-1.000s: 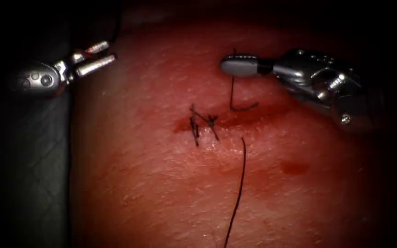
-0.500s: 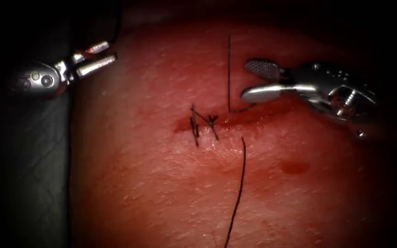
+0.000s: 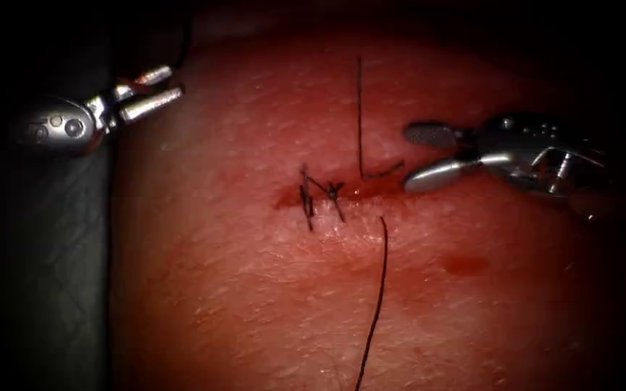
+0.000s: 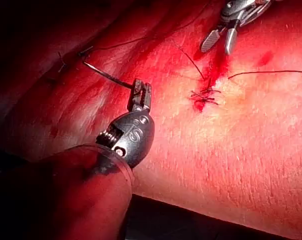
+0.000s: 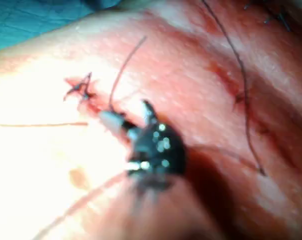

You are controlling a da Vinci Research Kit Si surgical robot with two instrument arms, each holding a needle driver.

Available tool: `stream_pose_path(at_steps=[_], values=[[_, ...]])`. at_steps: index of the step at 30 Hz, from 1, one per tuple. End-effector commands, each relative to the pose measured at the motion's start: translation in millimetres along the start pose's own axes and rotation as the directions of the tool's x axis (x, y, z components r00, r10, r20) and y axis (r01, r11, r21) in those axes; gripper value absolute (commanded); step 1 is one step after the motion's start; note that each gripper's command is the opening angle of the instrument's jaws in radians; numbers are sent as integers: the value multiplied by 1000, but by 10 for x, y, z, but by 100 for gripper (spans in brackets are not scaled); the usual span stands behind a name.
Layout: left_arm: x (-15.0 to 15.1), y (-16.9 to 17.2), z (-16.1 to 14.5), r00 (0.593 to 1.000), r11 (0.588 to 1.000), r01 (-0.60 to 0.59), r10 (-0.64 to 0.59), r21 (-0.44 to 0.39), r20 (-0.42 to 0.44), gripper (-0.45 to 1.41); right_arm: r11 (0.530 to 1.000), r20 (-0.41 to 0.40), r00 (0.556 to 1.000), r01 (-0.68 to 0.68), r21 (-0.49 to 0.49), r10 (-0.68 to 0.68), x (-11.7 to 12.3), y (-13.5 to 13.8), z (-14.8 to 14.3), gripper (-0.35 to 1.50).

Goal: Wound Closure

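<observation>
While a loose thread point(image 3: 377, 289) trails up from the frame's lower centre toward the cut point(image 3: 356, 192) in the tissue point(image 3: 255, 289), the right tool point(image 3: 420, 156), jaws apart and empty, sits just right of it; farther upper left, the left tool point(image 3: 155, 89) grips the needle point(image 4: 108, 76), which lies clear of the tissue.

Surgical training bench, not an operating room.

We see a slab of tissue point(image 3: 269, 304) lying on dark quilted padding point(image 3: 52, 275) to its left, with teal drape point(image 5: 36, 20) beyond the tissue's edge.
</observation>
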State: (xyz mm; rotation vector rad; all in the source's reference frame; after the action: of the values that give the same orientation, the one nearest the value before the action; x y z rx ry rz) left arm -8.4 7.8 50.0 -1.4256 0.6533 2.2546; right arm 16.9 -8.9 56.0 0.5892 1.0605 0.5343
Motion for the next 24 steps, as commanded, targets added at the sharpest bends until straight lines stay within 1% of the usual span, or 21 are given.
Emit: stream_pose_path(at_steps=[1, 5, 6, 7, 8, 9, 10, 11, 12, 14, 15, 16, 19, 21, 22, 24], values=[[-4, 4, 6, 1000, 1000, 1, -1, 0, -1, -45, 1000, -1, 1000, 6, 12, -6, -10, -4, 17, 67], [-4, 4, 6, 1000, 1000, 1, -1, 0, -1, -45, 1000, 15, 1000, 19, 15, -20, -18, -2, 29, 66], [-4, 4, 6, 1000, 1000, 1, -1, 0, -1, -45, 1000, 15, 1000, 21, 14, -21, -19, 0, 31, 57], [-4, 4, 6, 1000, 1000, 1, -1, 0, -1, -45, 1000, 15, 1000, 21, 12, -21, -20, 0, 30, 29], [-4, 4, 6, 1000, 1000, 1, -1, 0, -1, -45, 1000, 15, 1000, 22, 13, -22, -20, 1, 29, -20], [-4, 4, 6, 1000, 1000, 1, -1, 0, -1, -45, 1000, 17, 1000, 21, 7, -21, -20, 1, 26, -35], [-4, 4, 6, 1000, 1000, 1, -1, -1, -1, -45, 999, 21, 1000, 16, -28, -16, -16, 1, 20, -35], [-4, 4, 6, 1000, 1000, 1, -1, -1, -1, -45, 999, 21, 1000, 16, -28, -16, -16, 1, 20, -35], [-4, 4, 6, 1000, 1000, 1, -1, -1, -1, -45, 999, 27, 1000, 12, -49, -11, -14, 2, 16, -35], [-4, 4, 6, 1000, 1000, 1, -1, -1, -1, -45, 995, 5, 1000, -7, -96, 7, -3, 6, 0, -35], [-4, 4, 6, 1000, 1000, 1, -1, -1, -1, -45, 995, 5, 1000, -7, -96, 7, -3, 6, 0, -35], [-4, 4, 6, 1000, 1000, 1, -1, -1, -1, -45, 994, -6, 1000, -17, -105, 17, 4, 8, -10, -35], [-4, 4, 6, 1000, 1000, 1, -1, 0, -1, -45, 992, -18, 1000, -22, -124, 20, 9, 8, -25, -35], [-4, 4, 7, 1000, 1000, 1, -1, 0, -1, -45, 991, -16, 1000, -16, -129, 14, 5, 7, -35, -35], [-4, 4, 7, 1000, 1000, 1, -1, 0, -1, -45, 990, -10, 1000, -14, -143, 13, -2, 8, -48, -35], [-4, 4, 7, 1000, 1000, 1, -1, 0, 0, -45, 986, 15, 1000, -10, -164, 12, -12, 10, -62, -35]])
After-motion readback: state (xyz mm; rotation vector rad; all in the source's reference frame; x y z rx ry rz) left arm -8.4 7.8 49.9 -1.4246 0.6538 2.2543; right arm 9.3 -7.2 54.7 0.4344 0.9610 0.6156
